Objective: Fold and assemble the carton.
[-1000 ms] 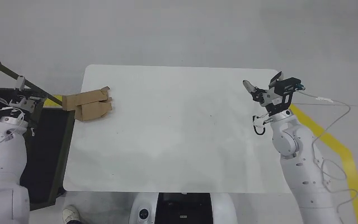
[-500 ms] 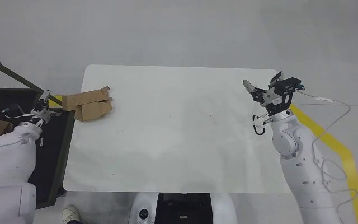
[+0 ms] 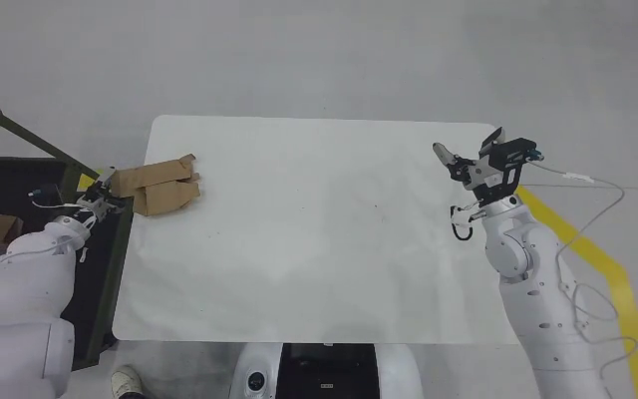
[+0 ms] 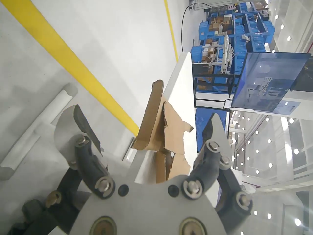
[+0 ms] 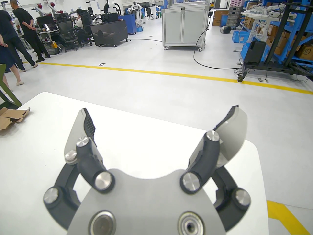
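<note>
Top view puts the carton (image 3: 159, 187) at about ten o'clock on the tabletop (image 3: 329, 239). It is a flattened brown piece with loose flaps, and its outer end seems to overhang the edge. That overhang probably explains the left hand (image 3: 103, 199), which sits just off the nine o'clock edge, level with the board and pointing at it. Its jaws are spread wide and hold nothing. In the left wrist view the carton (image 4: 156, 123) lies between the fingertips but is not touched, so a pinch on the free end looks like the plan.

The right hand (image 3: 469, 150) hangs over the two o'clock corner, well apart from the carton, wide and empty. It is likely waiting there until the board is brought nearer. No fold has been made yet.
</note>
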You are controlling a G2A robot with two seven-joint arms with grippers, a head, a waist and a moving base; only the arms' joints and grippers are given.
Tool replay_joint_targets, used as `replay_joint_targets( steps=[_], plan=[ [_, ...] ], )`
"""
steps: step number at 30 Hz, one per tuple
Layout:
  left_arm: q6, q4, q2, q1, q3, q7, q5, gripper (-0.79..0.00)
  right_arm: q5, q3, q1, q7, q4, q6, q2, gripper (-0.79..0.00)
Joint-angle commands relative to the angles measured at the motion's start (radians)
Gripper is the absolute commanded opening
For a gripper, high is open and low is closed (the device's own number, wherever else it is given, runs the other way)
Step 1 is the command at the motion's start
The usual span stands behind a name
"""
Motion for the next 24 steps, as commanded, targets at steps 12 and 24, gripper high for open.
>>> replay_joint_targets(
  steps=[12,24],
  plan=[
    [-0.006,0.017,-0.012,-0.021,-0.003,-0.018,-0.005,-0.785,0.000,0.000,0.000,0.000,0.000,0.000,0.000,0.000],
    [-0.055,-0.030,-0.008,-0.050,-0.081,-0.182,-0.179,-0.785,0.000,0.000,0.000,0.000,0.000,0.000,0.000,0.000]
  ],
)
